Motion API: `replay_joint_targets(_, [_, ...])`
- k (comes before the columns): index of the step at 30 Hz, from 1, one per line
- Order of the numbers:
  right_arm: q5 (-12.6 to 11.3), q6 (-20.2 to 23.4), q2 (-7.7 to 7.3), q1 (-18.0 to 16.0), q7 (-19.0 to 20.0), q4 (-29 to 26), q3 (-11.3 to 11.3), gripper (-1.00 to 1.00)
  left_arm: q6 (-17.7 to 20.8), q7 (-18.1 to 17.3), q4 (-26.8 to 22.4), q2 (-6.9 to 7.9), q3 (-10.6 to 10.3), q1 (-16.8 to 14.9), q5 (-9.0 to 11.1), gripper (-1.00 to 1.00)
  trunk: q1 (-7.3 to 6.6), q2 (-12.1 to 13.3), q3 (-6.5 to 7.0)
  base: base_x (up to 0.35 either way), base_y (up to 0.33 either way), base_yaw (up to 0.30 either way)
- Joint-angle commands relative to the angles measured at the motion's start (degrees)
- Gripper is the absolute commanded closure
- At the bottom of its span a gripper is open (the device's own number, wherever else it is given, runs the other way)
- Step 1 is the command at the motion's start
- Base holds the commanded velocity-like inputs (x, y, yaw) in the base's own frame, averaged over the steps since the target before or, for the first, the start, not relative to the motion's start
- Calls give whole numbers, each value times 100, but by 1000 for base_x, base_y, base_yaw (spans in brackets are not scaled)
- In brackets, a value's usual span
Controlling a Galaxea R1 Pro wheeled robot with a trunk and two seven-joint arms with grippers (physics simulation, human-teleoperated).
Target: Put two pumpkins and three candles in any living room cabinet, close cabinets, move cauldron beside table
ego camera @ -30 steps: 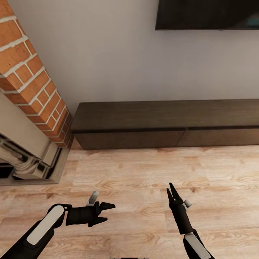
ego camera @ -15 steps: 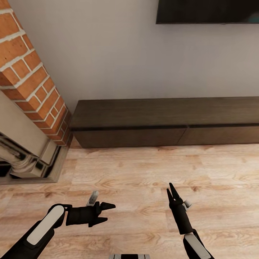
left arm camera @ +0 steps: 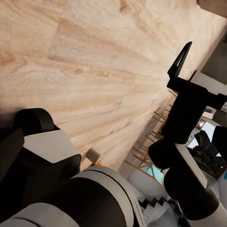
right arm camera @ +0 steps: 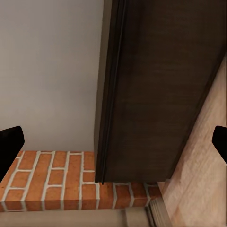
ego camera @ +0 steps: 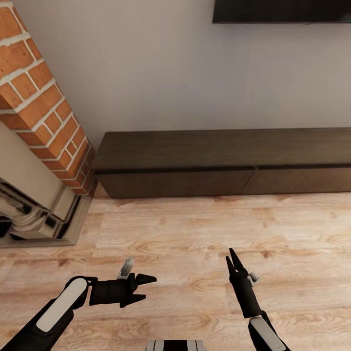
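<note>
- The cabinet lies well ahead of both pincers, panels closed.
- Left pincer: spread apart, holding nothing.
- Right pincer: fingers spread slightly, empty, pointing toward the cabinet.

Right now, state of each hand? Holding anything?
Left hand: open, empty, above the wood floor.
Right hand: fingers part only slightly in the head view, tips wide apart in its wrist view; open, empty.

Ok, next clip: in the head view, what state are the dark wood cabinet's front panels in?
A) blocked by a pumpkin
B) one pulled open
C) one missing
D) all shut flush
D: the cabinet shows plain front panels lying flush along its length, with nothing standing before them on the wood floor.
</note>
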Motion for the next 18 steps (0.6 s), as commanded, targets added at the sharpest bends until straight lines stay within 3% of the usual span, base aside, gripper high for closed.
replay_joint_targets(1, [-59,-23,-9,-4,14,3,42,-100,4,-21,-10,4,-8,-4,-11,-100,22,-43,-22,0,0,0])
replay_joint_targets(13, [-80,-7,-2,-4,73,3,36,-100,6,-21,-141,13,1,6,-11,-100,22,-43,-22,5,0,0])
replay_joint_targets(18, [-81,-9,-1,-4,75,3,29,-100,3,-21,-140,18,1,12,-11,-100,22,-43,-22,211,0,0])
